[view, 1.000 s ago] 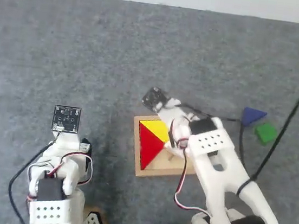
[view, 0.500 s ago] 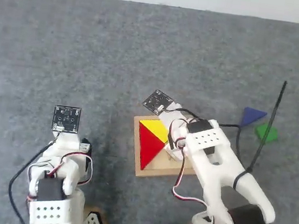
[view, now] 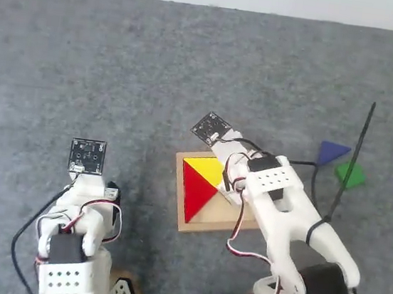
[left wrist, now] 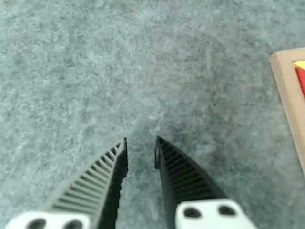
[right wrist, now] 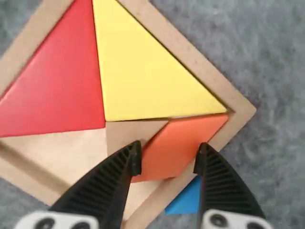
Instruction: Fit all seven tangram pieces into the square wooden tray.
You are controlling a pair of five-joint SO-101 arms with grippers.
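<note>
Right gripper [right wrist: 167, 156] clamped on orange piece [right wrist: 176, 148], which sits in wooden tray [right wrist: 238, 114] touching yellow triangle [right wrist: 143, 76]; red triangle [right wrist: 57, 90] next to it. Left gripper [left wrist: 141, 148]: fingers slightly apart over bare grey table [left wrist: 143, 57]. From above: blue triangle [view: 332, 151] and green piece [view: 349, 175] on table, well apart from tray.

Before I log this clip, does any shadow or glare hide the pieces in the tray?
High view: light is even, no glare, but the right arm covers part of the tray. Right wrist view: red piece, yellow piece and orange piece are plainly lit; the claw covers part of the orange piece. Left wrist view: the carpet is evenly lit.
</note>
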